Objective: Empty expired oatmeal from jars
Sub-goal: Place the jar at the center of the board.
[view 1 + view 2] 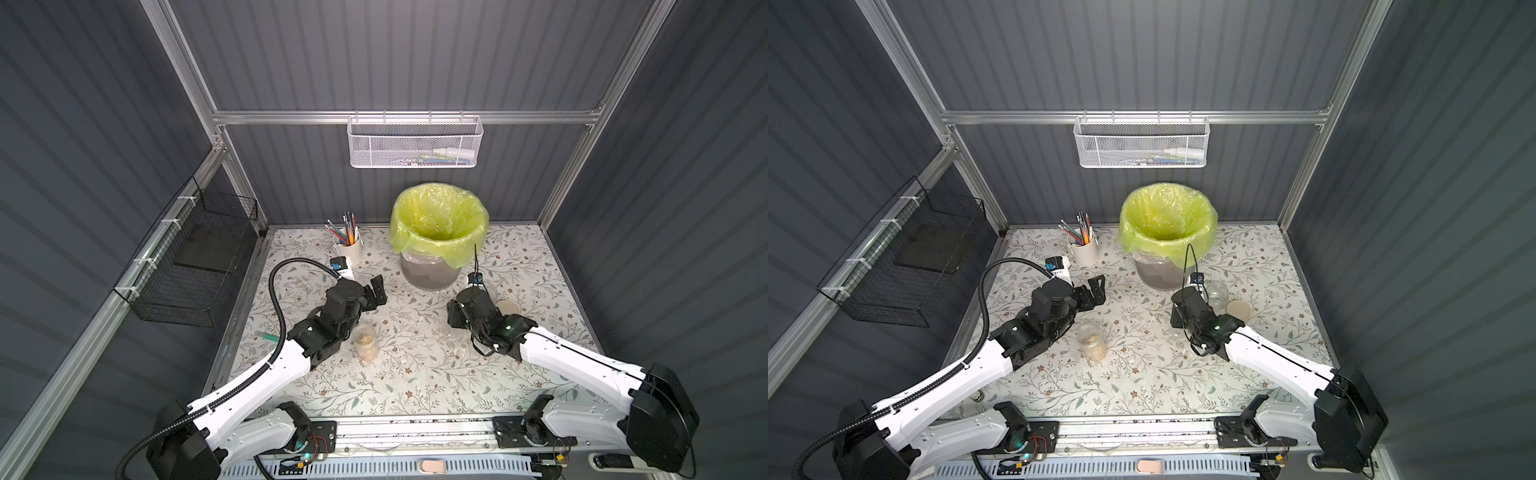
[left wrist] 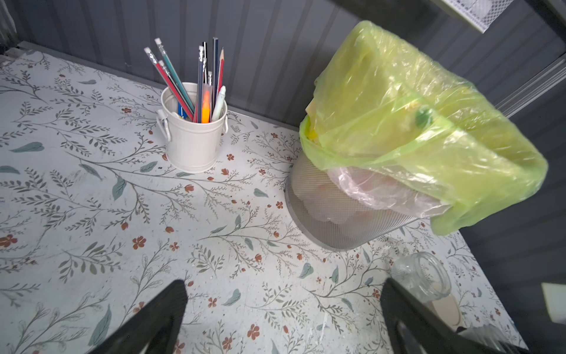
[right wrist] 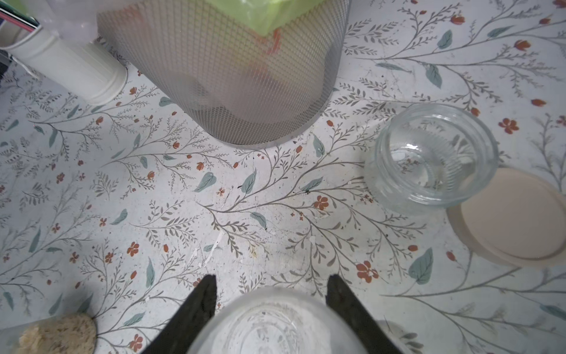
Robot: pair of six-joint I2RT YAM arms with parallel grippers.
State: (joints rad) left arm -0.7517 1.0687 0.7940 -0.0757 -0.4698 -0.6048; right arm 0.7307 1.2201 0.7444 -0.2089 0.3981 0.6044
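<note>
Glass items are listed from the left of a top view. Left gripper (image 2: 284,285) hangs left of centre with its jaws spread wide and nothing between them, probably staged for the next pick. Just below it in the frame stands the full jar (image 1: 365,341), upright, with the oatmeal (image 1: 368,353) inside. Jar and jaws are near but apart: the jar sits beside the arm's wrist, not between the fingers. Bin (image 1: 428,276), lined in yellow-green, stands at upper centre, where either arm can likely reach it for dumping. Right gripper (image 3: 272,277), right of centre, is clamped on the held jar (image 3: 275,325), which looks empty. Whether that jar rests on the table cannot be told. Squat jar (image 3: 428,159), also empty and open, stands to the upper right of that gripper in a top view. It is just beside its lid (image 3: 514,217), apparently set aside as finished.
</note>
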